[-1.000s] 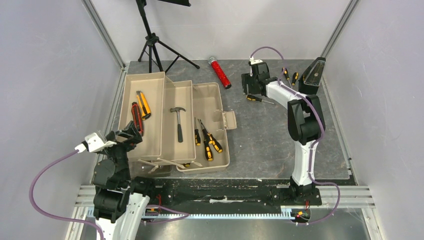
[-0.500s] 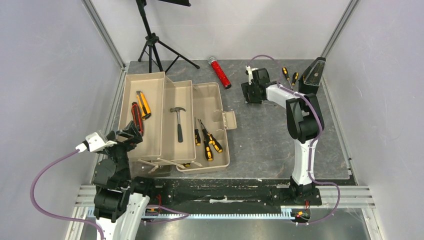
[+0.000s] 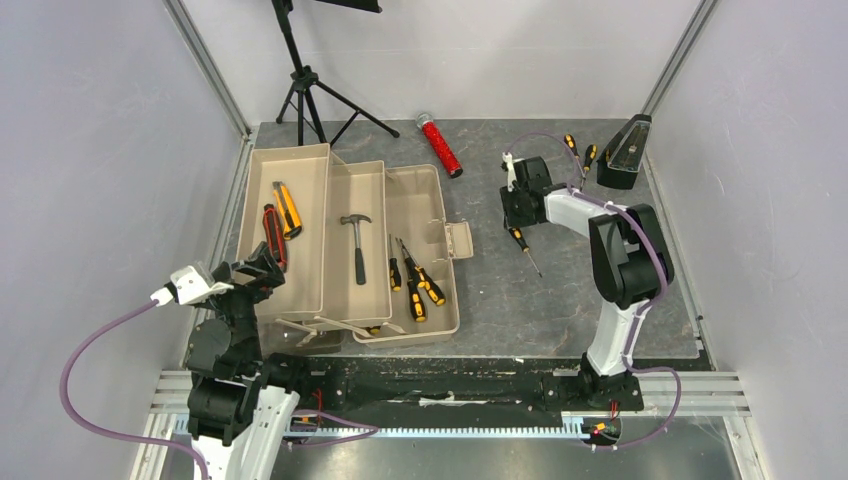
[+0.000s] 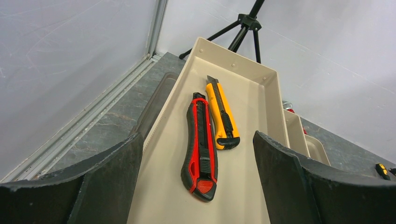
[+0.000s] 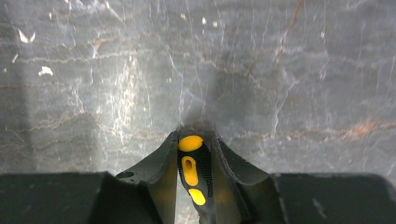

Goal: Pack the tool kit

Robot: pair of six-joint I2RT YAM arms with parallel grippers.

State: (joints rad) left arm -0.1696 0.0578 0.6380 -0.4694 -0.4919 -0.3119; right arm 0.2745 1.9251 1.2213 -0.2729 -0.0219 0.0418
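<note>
Black-and-yellow screwdriver [image 5: 192, 170] is clamped in the right pincer [image 3: 516, 226], over the grey surface [image 3: 560, 290] just toward 3 o'clock of centre. The step in hand looks like carrying it toward the open toolbox [image 3: 420, 195] at 9 o'clock. Next comes a swing that way and a release on the grey surface beside the toolbox. The left pincer [image 4: 197, 135] hangs, jaws apart, above the knives [image 4: 200, 149]. No writing is readable.

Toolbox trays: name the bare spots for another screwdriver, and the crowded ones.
Bare: right tray's far half, beyond the screwdrivers; middle tray around the hammer. Crowded: right tray's near half.
</note>
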